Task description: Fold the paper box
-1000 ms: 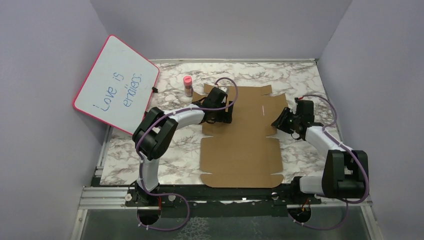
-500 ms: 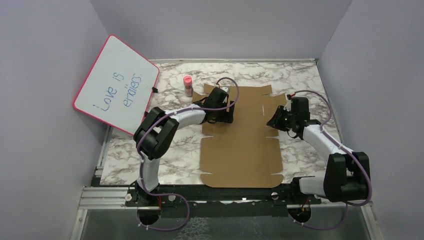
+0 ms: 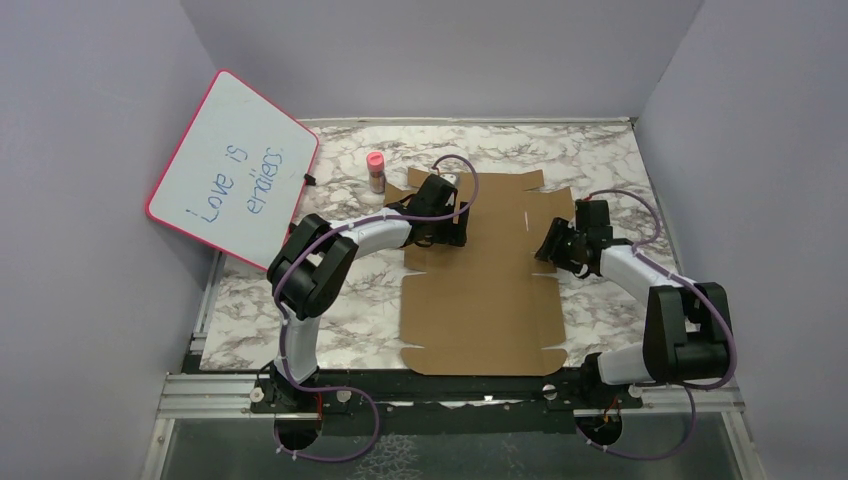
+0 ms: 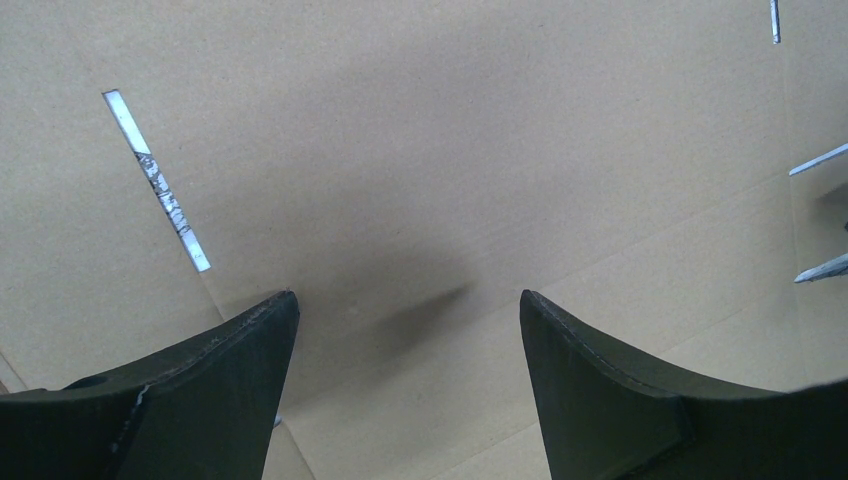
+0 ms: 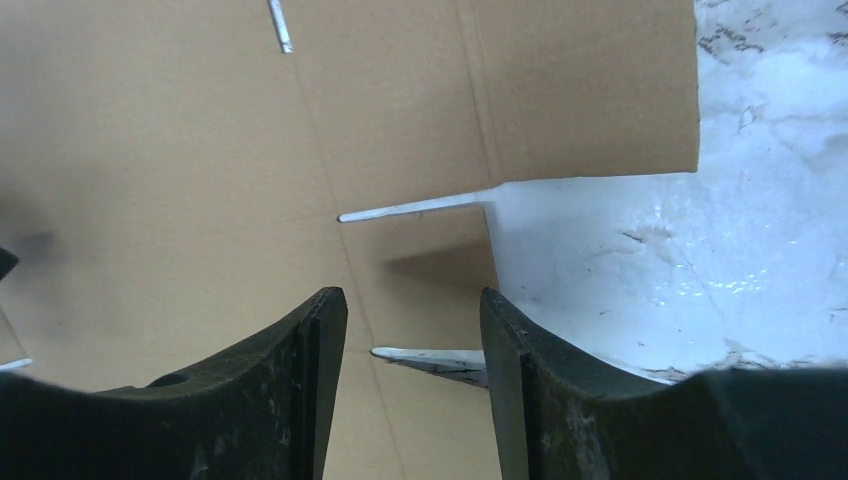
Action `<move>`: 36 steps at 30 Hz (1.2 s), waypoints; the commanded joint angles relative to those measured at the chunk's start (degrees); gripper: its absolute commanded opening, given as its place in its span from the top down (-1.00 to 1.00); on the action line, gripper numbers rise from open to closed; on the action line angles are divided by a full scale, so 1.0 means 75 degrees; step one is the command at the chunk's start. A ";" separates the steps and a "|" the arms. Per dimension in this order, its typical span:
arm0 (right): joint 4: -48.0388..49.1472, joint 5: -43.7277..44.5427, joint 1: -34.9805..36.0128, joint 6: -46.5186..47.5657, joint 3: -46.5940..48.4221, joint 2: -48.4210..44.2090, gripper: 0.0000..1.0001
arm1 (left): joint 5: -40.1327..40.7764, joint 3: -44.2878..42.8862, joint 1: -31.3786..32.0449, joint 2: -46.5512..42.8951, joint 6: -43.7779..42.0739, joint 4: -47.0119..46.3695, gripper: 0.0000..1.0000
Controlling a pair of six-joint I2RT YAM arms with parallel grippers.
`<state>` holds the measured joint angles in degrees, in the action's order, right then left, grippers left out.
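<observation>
Unfolded brown corrugated-cardboard paper box [image 3: 485,300] flat on marble-patterned table [image 3: 250,300] | right gripper [image 5: 413,300], jaws parted and empty, at its right-edge slits [image 5: 410,208] | left gripper [image 4: 408,300], jaws wide, empty, over far-left panel | small pink-capped bottle [image 3: 376,170] just beyond | pink-framed whiteboard [image 3: 235,170] far left.

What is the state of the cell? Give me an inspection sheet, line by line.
Surface: marbled table.
Job's things: paper box lies flat and unfolded, slits and flaps showing.
Clutter: pink-framed whiteboard leans at the left wall; small pink-capped bottle stands beside the box's far left corner.
Grippers: left gripper open above the box's far left part, nothing between its fingers; right gripper open over a tab at the box's right edge, holding nothing.
Cables: purple cables loop along both arms; no snag seen.
Surroundings: plain lavender walls on three sides.
</observation>
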<state>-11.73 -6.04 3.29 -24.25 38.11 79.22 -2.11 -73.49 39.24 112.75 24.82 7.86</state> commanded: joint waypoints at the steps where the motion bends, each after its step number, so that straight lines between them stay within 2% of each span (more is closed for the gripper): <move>1: 0.0037 0.0267 -0.0015 -0.0081 -0.0043 0.0187 -0.16 | -0.0164 -0.0091 0.0086 0.0327 0.0039 0.0054 -0.65; 8: -0.0229 0.1083 -0.0009 -0.0137 -0.0031 -0.0103 -0.31 | -0.0163 -0.0092 0.0086 0.0344 0.0031 0.0065 -0.65; 19: 0.0003 -0.0403 -0.0006 0.0084 0.0031 0.0477 -0.28 | -0.0190 -0.0091 0.0099 0.0377 0.0054 0.0057 -0.65; 23: -0.0061 -0.0793 -0.0015 0.0234 0.0059 0.0223 -0.12 | -0.0239 -0.0120 0.0099 0.0429 0.0065 0.0048 -0.65; 31: -0.0453 -0.0879 0.0088 0.0448 0.0356 -0.0395 0.50 | -0.0255 -0.0115 0.0122 0.0490 0.0095 0.0039 -0.65; 36: -0.0678 -0.0356 0.0504 0.0503 0.0571 -0.0330 0.67 | -0.0286 -0.0127 0.0146 0.0529 0.0136 0.0030 -0.65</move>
<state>-15.16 -8.64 4.23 -20.86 39.99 76.97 -2.04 -74.39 39.38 113.91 24.80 6.50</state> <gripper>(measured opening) 0.188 0.824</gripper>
